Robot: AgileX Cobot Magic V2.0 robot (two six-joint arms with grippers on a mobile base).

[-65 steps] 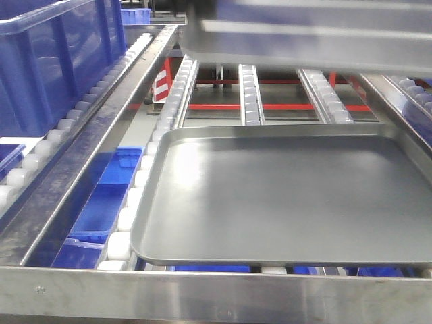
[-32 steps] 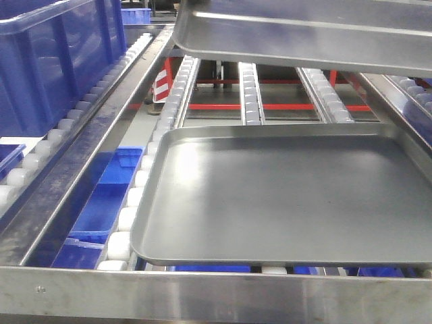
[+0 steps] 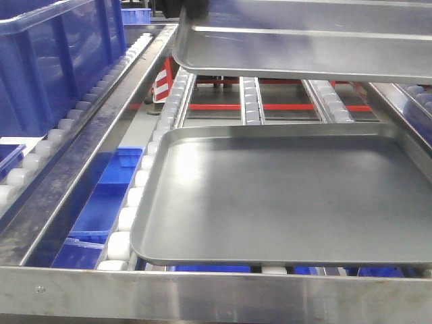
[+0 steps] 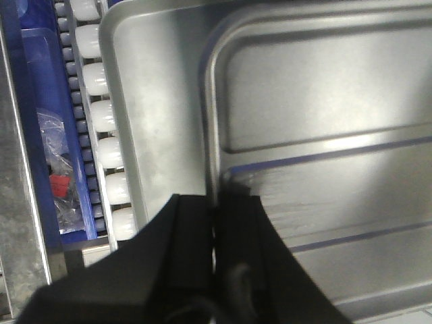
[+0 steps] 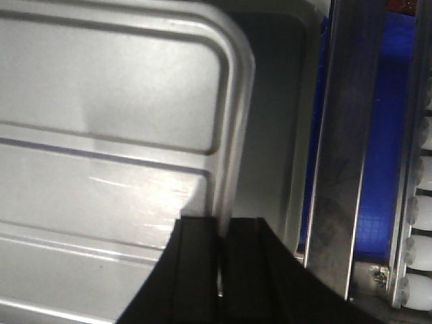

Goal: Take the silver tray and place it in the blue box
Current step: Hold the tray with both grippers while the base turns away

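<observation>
Trouble here would mostly come from the thin grip. The silver tray [image 3: 304,47] hangs in the air above the big grey tray [image 3: 283,196], which lies on the white rollers [image 3: 133,197] of the desk [image 3: 202,290]. The left gripper [image 4: 214,202] is pinched tight on the rim at one end of the silver tray, and the right gripper [image 5: 221,233] is pinched tight on the rim at the other end. Each one holds only a thin strip of shiny metal.

The blue box [image 3: 47,67] sits off to the left side, up on its own row of rollers, apart from the silver tray. So I think the job is about half done: the tray is up, but it is not in the box yet.

What could go wrong? The rim is smooth, so it could slip out of one gripper if the arms move fast or pull apart. If one arm goes ahead of the other, the tray could twist and drop onto the grey tray. The box has a high wall, so the tray must go over its thick rim, or a corner could bump it. Both arms should move together, slowly, and keep the tray flat.
</observation>
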